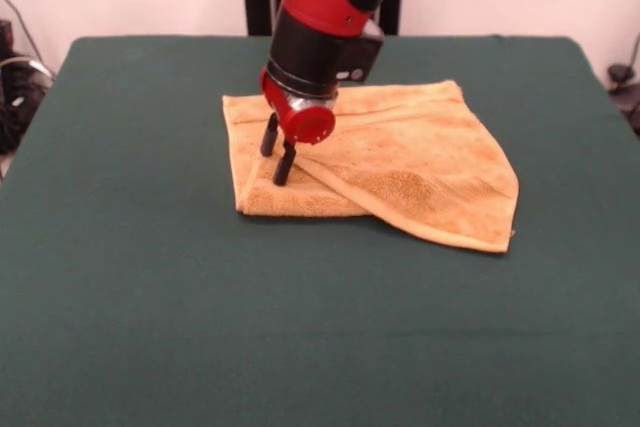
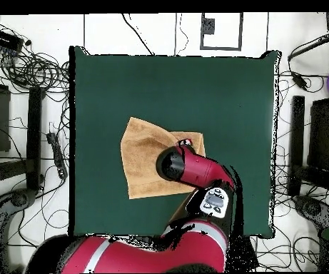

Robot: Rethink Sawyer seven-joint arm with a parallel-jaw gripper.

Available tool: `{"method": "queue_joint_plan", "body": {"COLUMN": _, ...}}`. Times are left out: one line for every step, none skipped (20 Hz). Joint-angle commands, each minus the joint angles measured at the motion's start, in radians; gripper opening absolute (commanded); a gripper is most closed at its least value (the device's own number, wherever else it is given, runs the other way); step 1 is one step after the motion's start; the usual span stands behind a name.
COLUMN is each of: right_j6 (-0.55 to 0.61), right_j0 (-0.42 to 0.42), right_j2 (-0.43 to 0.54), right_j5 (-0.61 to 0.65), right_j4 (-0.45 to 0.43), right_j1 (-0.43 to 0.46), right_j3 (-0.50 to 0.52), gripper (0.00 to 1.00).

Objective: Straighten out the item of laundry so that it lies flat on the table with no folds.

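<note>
- We see a dark green matte surface [image 1: 150,297] filling most of the front view, with a pale wall behind it along the top of the frame.
- In the overhead view the same surface sits in the middle of the frame on a white floor, with tangles of black cables [image 2: 35,68] at the upper left and dark stands at the left and right edges.
- The golden-tan terry towel [image 1: 420,162] lies just above the centre of the front view, well apart from every edge of the surface.
- We note that the towel is not flat: one layer is folded diagonally over another, and its lower right corner juts out to a point.
- Overhead, the towel lies left of centre, partly hidden by the red and black arm [image 2: 199,171] coming up from the bottom of the frame.
- The hand [image 1: 278,152] stands over the towel's left part in the front view; its two black fingers [image 1: 285,164] are parted with a gap between them and hold nothing, their tips down at the cloth.
- Wide bare surface lies below, left and right of the towel in the front view.
- We can read no writing or labels.
</note>
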Motion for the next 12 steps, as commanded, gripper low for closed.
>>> {"method": "queue_joint_plan", "body": {"right_j6": 0.150, "right_j0": 0.036, "right_j2": 0.108, "right_j5": 0.218, "right_j4": 0.085, "right_j1": -0.068, "right_j3": 0.139, "gripper": 1.00}}
{"method": "queue_joint_plan", "body": {"right_j6": 0.148, "right_j0": 0.038, "right_j2": 0.104, "right_j5": 0.230, "right_j4": 0.087, "right_j1": -0.072, "right_j3": 0.140, "gripper": 1.00}}
{"method": "queue_joint_plan", "body": {"right_j6": 0.148, "right_j0": 0.042, "right_j2": 0.100, "right_j5": 0.241, "right_j4": 0.089, "right_j1": -0.075, "right_j3": 0.142, "gripper": 1.00}}
{"method": "queue_joint_plan", "body": {"right_j6": 0.146, "right_j0": 0.042, "right_j2": 0.099, "right_j5": 0.253, "right_j4": 0.091, "right_j1": -0.080, "right_j3": 0.144, "gripper": 1.00}}
{"method": "queue_joint_plan", "body": {"right_j6": 0.143, "right_j0": 0.044, "right_j2": 0.095, "right_j5": 0.264, "right_j4": 0.090, "right_j1": -0.086, "right_j3": 0.147, "gripper": 1.00}}
{"method": "queue_joint_plan", "body": {"right_j6": 0.141, "right_j0": 0.049, "right_j2": 0.088, "right_j5": 0.279, "right_j4": 0.088, "right_j1": -0.093, "right_j3": 0.147, "gripper": 1.00}}
{"method": "queue_joint_plan", "body": {"right_j6": 0.139, "right_j0": 0.051, "right_j2": 0.081, "right_j5": 0.297, "right_j4": 0.085, "right_j1": -0.104, "right_j3": 0.149, "gripper": 1.00}}
{"method": "queue_joint_plan", "body": {"right_j6": 0.139, "right_j0": 0.058, "right_j2": 0.071, "right_j5": 0.315, "right_j4": 0.082, "right_j1": -0.112, "right_j3": 0.148, "gripper": 1.00}}
{"method": "queue_joint_plan", "body": {"right_j6": 0.136, "right_j0": 0.061, "right_j2": 0.063, "right_j5": 0.330, "right_j4": 0.078, "right_j1": -0.121, "right_j3": 0.147, "gripper": 1.00}}
{"method": "queue_joint_plan", "body": {"right_j6": 0.136, "right_j0": 0.060, "right_j2": 0.061, "right_j5": 0.338, "right_j4": 0.075, "right_j1": -0.125, "right_j3": 0.147, "gripper": 1.00}}
{"method": "queue_joint_plan", "body": {"right_j6": 0.134, "right_j0": 0.057, "right_j2": 0.065, "right_j5": 0.326, "right_j4": 0.074, "right_j1": -0.119, "right_j3": 0.147, "gripper": 1.00}}
{"method": "queue_joint_plan", "body": {"right_j6": 0.132, "right_j0": 0.049, "right_j2": 0.074, "right_j5": 0.304, "right_j4": 0.074, "right_j1": -0.107, "right_j3": 0.144, "gripper": 1.00}}
